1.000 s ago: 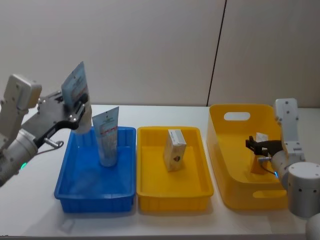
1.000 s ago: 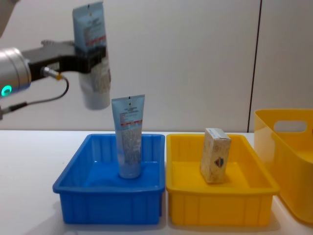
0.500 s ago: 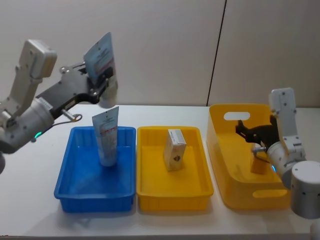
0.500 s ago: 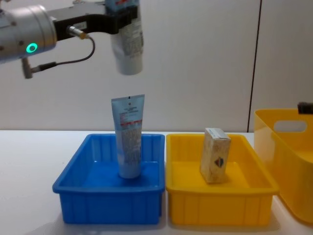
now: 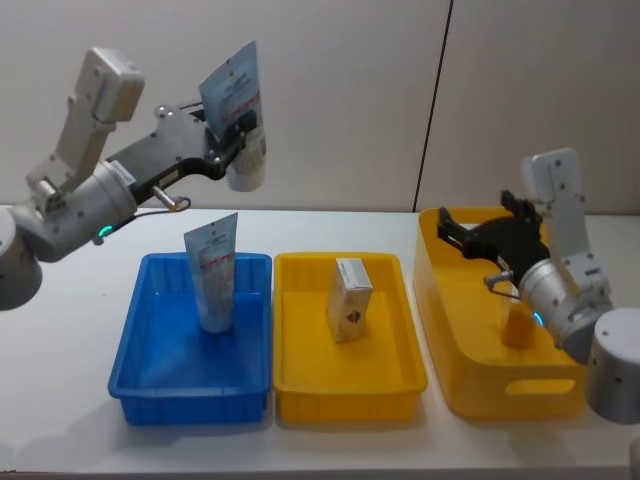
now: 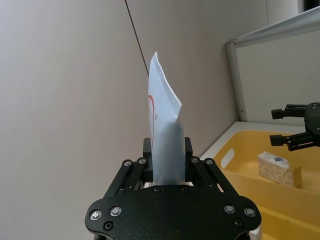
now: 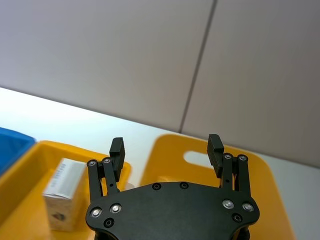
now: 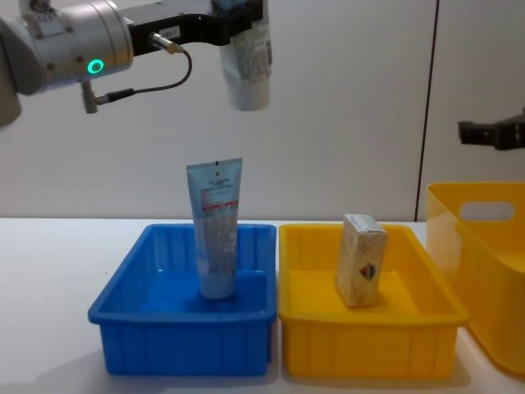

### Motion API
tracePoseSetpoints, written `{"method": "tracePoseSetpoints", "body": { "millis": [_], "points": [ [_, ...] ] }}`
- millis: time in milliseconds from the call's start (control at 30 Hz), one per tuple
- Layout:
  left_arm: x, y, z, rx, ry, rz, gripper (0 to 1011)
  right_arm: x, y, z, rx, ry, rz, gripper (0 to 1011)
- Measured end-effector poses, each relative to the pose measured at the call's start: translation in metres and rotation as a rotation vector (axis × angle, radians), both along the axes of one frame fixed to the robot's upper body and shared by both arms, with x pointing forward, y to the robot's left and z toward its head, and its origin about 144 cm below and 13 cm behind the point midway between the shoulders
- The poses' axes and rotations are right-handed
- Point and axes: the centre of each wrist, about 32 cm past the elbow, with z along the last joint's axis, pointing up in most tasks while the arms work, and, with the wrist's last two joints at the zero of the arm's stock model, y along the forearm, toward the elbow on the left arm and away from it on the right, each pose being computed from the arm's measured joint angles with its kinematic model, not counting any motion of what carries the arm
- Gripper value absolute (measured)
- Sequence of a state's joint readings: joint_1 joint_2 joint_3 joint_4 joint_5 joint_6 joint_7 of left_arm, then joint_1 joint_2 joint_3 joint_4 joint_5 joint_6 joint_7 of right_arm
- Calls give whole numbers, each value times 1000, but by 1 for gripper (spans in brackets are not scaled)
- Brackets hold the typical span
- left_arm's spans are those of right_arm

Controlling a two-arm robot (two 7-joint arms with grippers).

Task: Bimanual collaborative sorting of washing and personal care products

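Your left tool point(image 5: 230, 137) is clamped on a pale blue tube point(image 5: 228, 88), cap down, high above the blue tray point(image 5: 190, 405). A second tube point(image 5: 213, 270) stands upright in that tray. Your right tool point(image 7: 166, 145) hangs with fingers spread over the yellow basket point(image 5: 500, 395), which holds a beige box point(image 6: 279, 169). An emblem box point(image 5: 350, 298) stands in the yellow tray point(image 5: 345, 395).

We count 2 tubes: held tube point(image 5: 230, 90) in left claw point(image 5: 236, 138), standing tube point(image 5: 213, 272) below it. 2 boxes: emblem box point(image 5: 350, 298), plain box point(image 6: 279, 169). 2 trays: blue tray point(image 5: 140, 385), yellow tray point(image 5: 345, 388). 1 basket point(image 5: 500, 392).
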State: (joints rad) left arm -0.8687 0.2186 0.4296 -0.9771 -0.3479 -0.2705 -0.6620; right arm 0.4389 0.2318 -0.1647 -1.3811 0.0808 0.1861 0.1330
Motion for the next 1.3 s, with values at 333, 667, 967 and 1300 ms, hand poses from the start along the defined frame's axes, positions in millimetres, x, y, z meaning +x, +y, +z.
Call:
{"method": "tracePoseSetpoints", "body": {
  "millis": [333,667,967,1300],
  "points": [
    [30,-7,2,19,4,-31,278,4,2,13,-8,-37,163,1004],
    [51,-12,3,35,10,-49,277,12,5,23,-69,-54,340,1003],
    [52,-23,9,52,6,-91,277,20,14,28,-169,-71,476,1003],
    [37,-38,16,69,28,-136,277,24,28,30,-298,-106,590,1004]
  ]
}}
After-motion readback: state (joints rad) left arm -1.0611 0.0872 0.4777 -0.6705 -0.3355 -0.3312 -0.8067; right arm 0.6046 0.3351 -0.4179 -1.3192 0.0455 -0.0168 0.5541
